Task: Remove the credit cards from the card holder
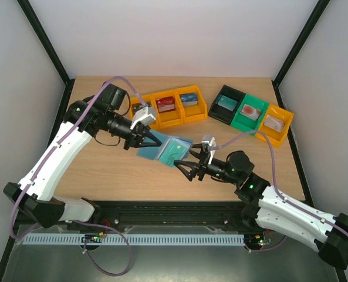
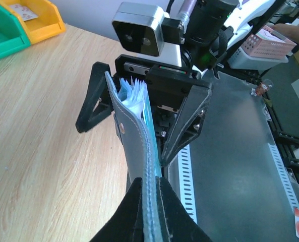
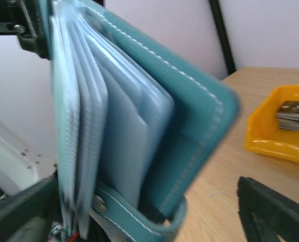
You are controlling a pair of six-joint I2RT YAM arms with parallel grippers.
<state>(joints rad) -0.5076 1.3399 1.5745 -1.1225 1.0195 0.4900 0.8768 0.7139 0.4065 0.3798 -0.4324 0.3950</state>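
Extraction step: holder [image 1: 169, 149] held above desk [image 1: 103, 173], pinched tight by left fingers [image 2: 131, 214]; right fingers [image 1: 188, 175] wide, straddling its open end. Next: closing on the holder itself, then left letting go to regrip.

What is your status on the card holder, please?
Left gripper shut on card holder, held on edge. Right gripper open, jaws straddling its free end, gripping nothing. Clear sleeves fanned out. Nothing in the way.

White arms [image 1: 61, 154], black fingers [image 2: 91, 108], lilac cables [image 1: 119, 77]
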